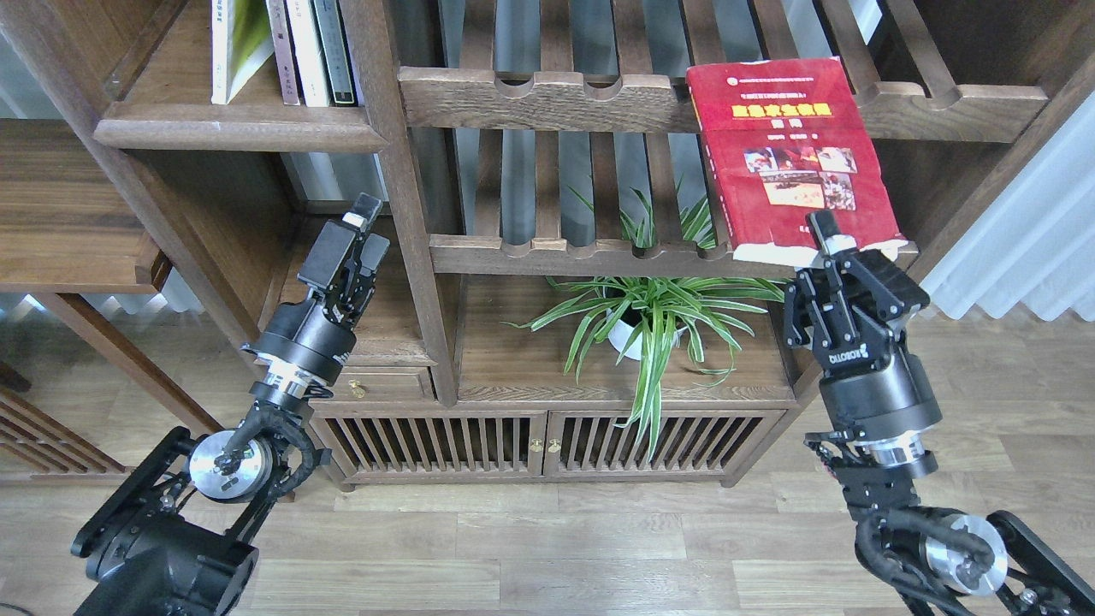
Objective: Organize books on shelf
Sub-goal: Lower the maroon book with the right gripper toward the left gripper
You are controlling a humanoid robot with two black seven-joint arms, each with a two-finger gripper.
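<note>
The red book (787,154), with small photos and a yellow title, hangs upright in front of the slatted racks at the right. My right gripper (837,248) is shut on its lower edge, from below. The shelf (231,133), a solid dark board, is at the upper left. On it stand the yellow-green book with a white margin (235,43), a thin maroon spine (280,51) and two more books (321,51). My left gripper (359,233) is below that shelf, pointing up, shut and empty.
Two slatted racks with notched front rails (547,94) cross the middle. A potted spider plant (650,316) stands on the low cabinet (547,436) below the red book. A wooden upright (411,214) separates the two arms. A white curtain (1026,239) hangs at the right.
</note>
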